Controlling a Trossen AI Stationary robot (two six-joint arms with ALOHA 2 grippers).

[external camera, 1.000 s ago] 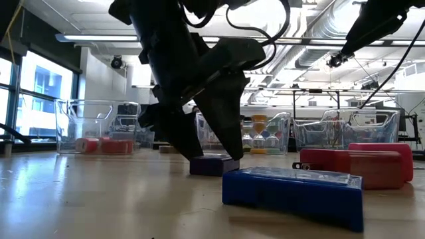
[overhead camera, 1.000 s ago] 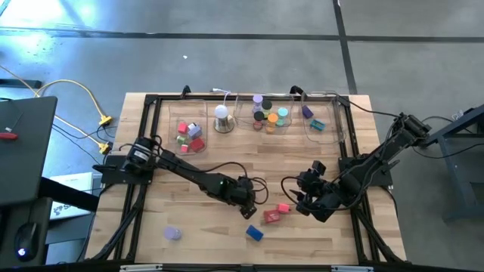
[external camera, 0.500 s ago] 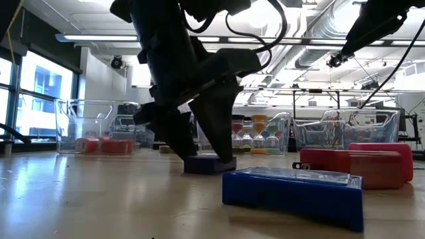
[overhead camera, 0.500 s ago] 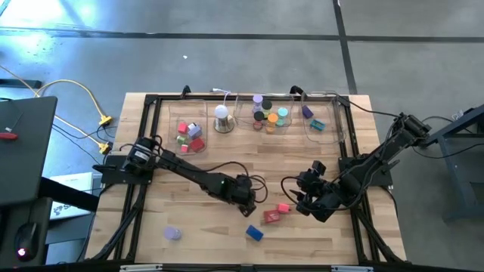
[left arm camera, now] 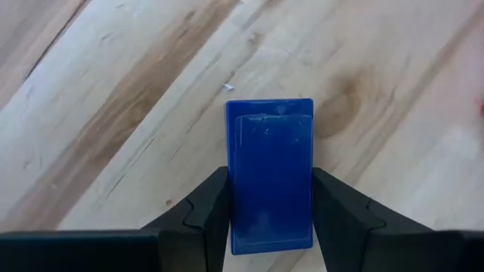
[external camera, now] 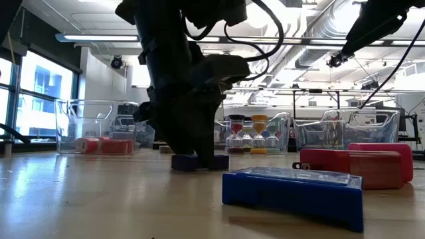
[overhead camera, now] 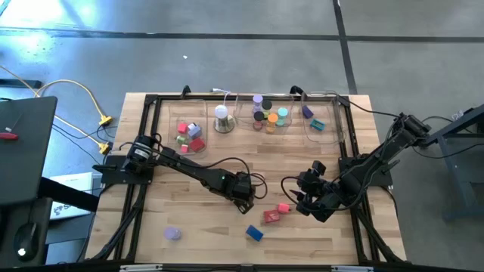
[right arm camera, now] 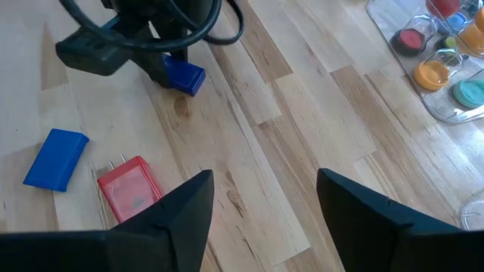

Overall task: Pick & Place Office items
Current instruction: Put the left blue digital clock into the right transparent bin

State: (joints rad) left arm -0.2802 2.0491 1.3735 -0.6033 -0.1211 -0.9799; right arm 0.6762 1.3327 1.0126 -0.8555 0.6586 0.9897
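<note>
Left gripper [left arm camera: 271, 215] clamped a dark blue block [left arm camera: 271, 175] lying flat on the counter [overhead camera: 302, 162], mid-counter.
Its jaws pressed both long sides. Right gripper [right arm camera: 263, 198] hovered nearby, jaws apart, empty. Loose: one blue block [overhead camera: 254, 233], two red blocks [overhead camera: 271, 216], one lilac roll [overhead camera: 172, 233].

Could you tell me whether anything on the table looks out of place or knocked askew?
Nothing looks damaged or spilled. A lilac roll lies alone near the table's front left corner, far from the trays; loose blocks sit near the front.
</note>
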